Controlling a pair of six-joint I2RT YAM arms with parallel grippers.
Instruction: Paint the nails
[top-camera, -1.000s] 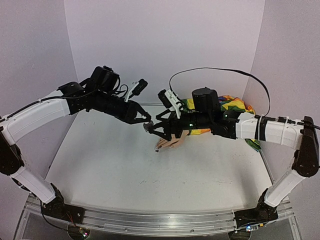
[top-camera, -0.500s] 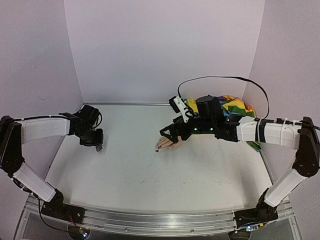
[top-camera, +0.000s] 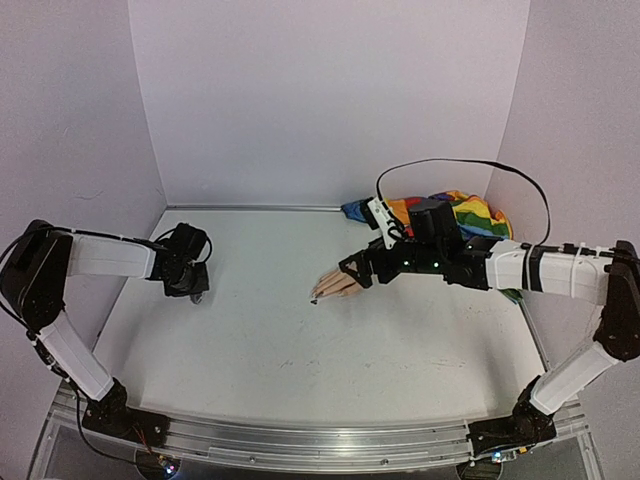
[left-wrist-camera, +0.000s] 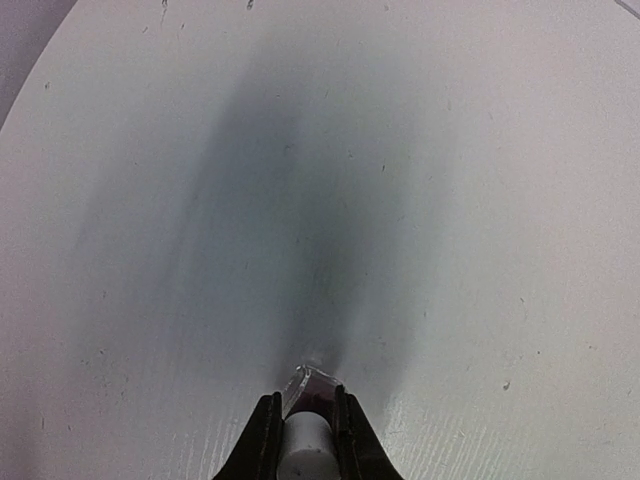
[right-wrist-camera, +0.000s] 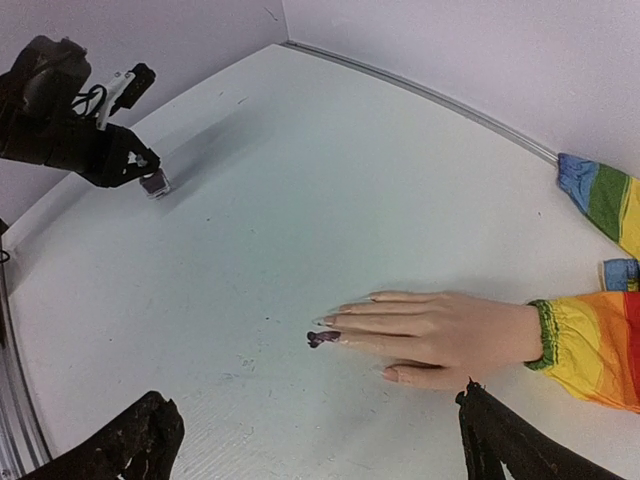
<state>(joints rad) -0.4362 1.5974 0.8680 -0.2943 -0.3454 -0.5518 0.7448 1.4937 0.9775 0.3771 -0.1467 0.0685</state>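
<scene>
Starting at the counter's (top-camera: 300, 380) 9 o'clock edge, the left fingers (left-wrist-camera: 262, 445) are clamped on a small bottle (left-wrist-camera: 306, 440) whose dark glassy end touches the surface, roughly upright. Released like that it would likely stay standing, and the left wall (top-camera: 80, 150) close behind leaves little room to swing outward. Toward 3 o'clock from the bottle lies a broad bare stretch of counter, the safest lane for either arm. Near the centre the mannequin hand (right-wrist-camera: 440, 325) lies flat, palm down, and the nails (right-wrist-camera: 330, 322) sit at its fingertips, pointing to about 8 o'clock in the overhead view, with one dark nail (right-wrist-camera: 322, 339) among them. The hand looks unanchored, so a low pass could shove it or smear that dark tip. The right fingers (right-wrist-camera: 140, 440) are spread wide and carry nothing, hovering close by the wrist; no brush shows. At 2 o'clock the rainbow sleeve (top-camera: 470, 212) bunches near the right wall (top-camera: 580, 120), and the arm's cable (top-camera: 460, 160) loops above it, so a snag on a fast pull-back is possible.
</scene>
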